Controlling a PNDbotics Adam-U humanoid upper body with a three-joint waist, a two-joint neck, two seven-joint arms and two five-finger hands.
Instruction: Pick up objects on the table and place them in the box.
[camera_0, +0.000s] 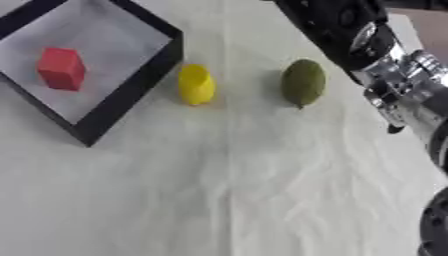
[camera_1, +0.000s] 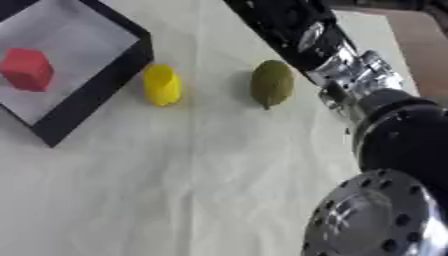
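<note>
White wrinkled cloth (camera_0: 219, 200) covers the table. Nearest, in both eye views: a large silver joint (camera_1: 376, 220) of the right arm (camera_1: 350, 75), which runs to the top edge. Neither hand shows; grip state cannot be told. Mid-table, yellow object (camera_0: 196, 84) lies just beside the box (camera_0: 131, 90) wall, olive-green object (camera_0: 304, 82) well apart to its right; both await pickup. Red block (camera_0: 61, 68) already inside the box.

A block (camera_0: 60, 68) lies in the box (camera_0: 131, 85); two objects (camera_0: 196, 84) (camera_0: 303, 82) lie right of it.
</note>
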